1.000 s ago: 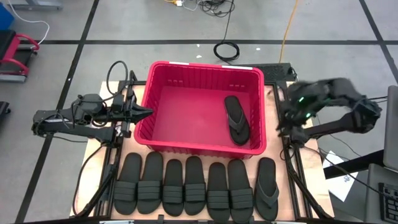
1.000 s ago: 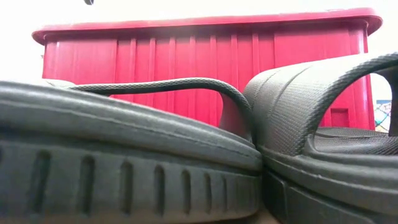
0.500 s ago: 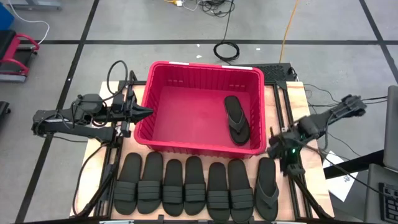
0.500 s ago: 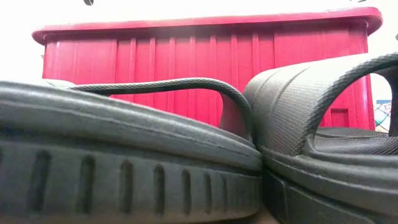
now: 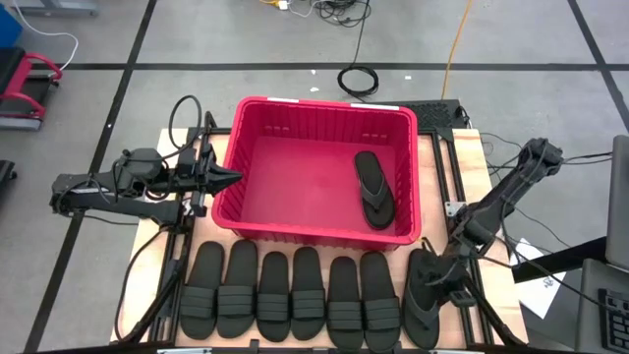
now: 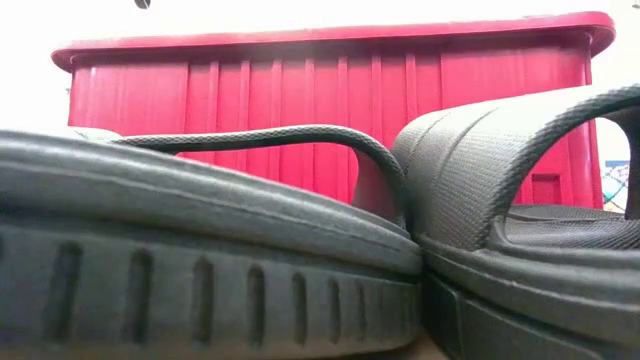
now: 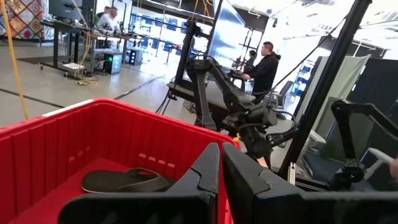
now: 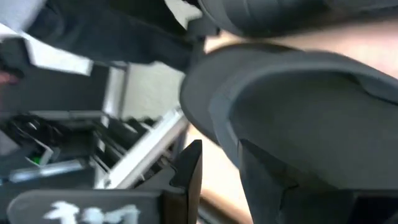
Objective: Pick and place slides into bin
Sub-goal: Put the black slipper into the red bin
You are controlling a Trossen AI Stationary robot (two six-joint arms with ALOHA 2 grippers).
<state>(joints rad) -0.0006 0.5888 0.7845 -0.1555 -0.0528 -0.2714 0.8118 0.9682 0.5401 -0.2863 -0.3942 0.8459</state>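
Note:
The red bin (image 5: 319, 167) stands at the table's middle with one black flip-flop (image 5: 373, 189) lying flat in its right part. Several black slides (image 5: 295, 293) lie side by side along the near edge, and the rightmost of them is a flip-flop (image 5: 421, 300). My right gripper (image 5: 438, 279) is open and low over that flip-flop's right edge (image 8: 211, 93). My left gripper (image 5: 232, 179) is shut and empty beside the bin's left wall; its shut fingers show in the left wrist view (image 7: 219, 171). My right gripper comes slanting down from the table's right side at the right edge (image 8: 214, 106) of the rightmost flip-flop, which lies flat on the table. I cannot tell whether its fingers (image 8: 189, 165) touch the flip-flop.
In the low view the bin's ribbed near wall (image 6: 330, 110) stands behind two wide-strap slides (image 6: 520, 150). Metal frame rails (image 5: 472, 295) run along the table's right side. People stand in the room beyond (image 7: 264, 65).
My right gripper has swung from beside the bin's right wall toward the table's near edge and gone down to the rightmost flip-flop. The slides and the bin have stayed in place.

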